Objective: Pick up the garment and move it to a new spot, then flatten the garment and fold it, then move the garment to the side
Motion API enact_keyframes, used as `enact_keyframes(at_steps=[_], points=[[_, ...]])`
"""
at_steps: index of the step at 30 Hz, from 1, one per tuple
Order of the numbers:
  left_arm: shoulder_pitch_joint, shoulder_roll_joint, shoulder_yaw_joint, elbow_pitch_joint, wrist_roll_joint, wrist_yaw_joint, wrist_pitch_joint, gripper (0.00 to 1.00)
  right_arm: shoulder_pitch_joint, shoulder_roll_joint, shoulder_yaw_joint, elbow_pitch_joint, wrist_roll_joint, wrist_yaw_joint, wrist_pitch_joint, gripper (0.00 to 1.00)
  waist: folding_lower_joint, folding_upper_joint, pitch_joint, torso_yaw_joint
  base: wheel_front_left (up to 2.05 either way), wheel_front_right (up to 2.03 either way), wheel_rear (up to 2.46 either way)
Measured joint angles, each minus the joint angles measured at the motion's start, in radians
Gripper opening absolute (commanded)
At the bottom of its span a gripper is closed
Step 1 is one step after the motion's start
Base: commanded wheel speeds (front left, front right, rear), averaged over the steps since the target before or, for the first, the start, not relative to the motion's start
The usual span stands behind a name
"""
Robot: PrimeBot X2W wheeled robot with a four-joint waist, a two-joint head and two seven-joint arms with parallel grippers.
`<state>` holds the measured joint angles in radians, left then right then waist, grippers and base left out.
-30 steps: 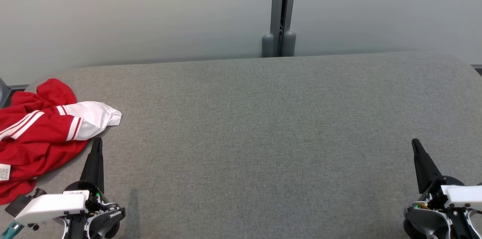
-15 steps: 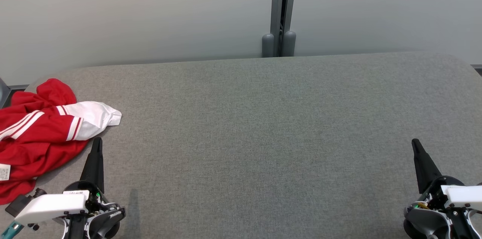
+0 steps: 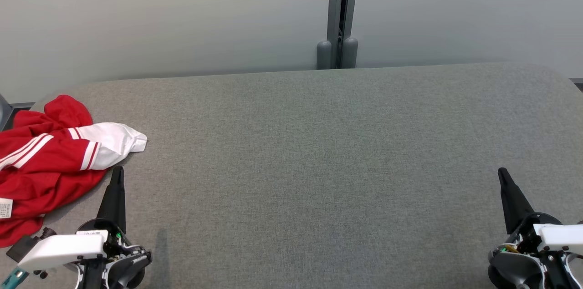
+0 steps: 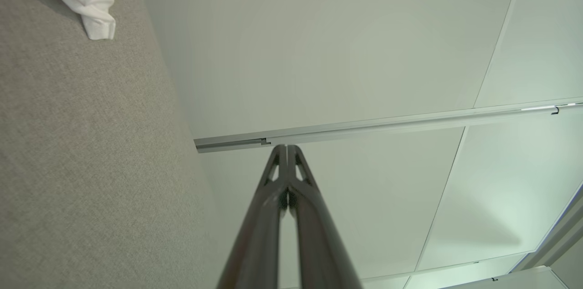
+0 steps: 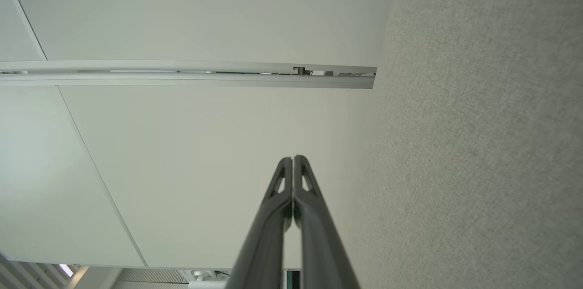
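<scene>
We see a small white tag on the crumpled red and white cloth garment, but its writing is too tiny to read. The garment lies at the left end of the grey felt table. Our left gripper, just beside it, is closed tight and holds nothing. Our right gripper, far off, is closed and empty too.

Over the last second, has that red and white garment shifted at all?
No. The garment lies in the same crumpled heap at the left end of the table, its white sleeve no nearer the grey post behind.
</scene>
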<state>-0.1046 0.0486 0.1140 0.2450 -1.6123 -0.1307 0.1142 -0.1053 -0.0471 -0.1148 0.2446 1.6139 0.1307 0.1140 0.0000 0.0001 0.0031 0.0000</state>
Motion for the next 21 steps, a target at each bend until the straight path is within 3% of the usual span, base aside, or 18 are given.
enact_keyframes(at_steps=[1, 7, 21], points=[[0.001, 0.000, -0.001, 0.003, 0.000, 0.000, 0.000, 1.00, 0.002, 0.001, 0.000, 0.002, 0.000, 0.000, 0.000, 1.00, 0.0000, 0.0000, 0.000, 0.000, 0.00, 0.00, 0.00], [0.053, -0.016, -0.008, 0.042, 0.000, 0.001, -0.008, 1.00, 0.049, 0.019, 0.005, 0.036, 0.000, -0.002, -0.005, 1.00, 0.0000, 0.0000, 0.000, 0.000, 0.00, 0.00, 0.00], [0.047, -0.016, -0.049, -0.001, 0.045, 0.018, -0.077, 1.00, 0.048, 0.017, 0.046, -0.038, -0.042, -0.002, -0.073, 1.00, 0.0000, 0.0000, 0.000, -0.001, 0.00, 0.00, 0.00]])
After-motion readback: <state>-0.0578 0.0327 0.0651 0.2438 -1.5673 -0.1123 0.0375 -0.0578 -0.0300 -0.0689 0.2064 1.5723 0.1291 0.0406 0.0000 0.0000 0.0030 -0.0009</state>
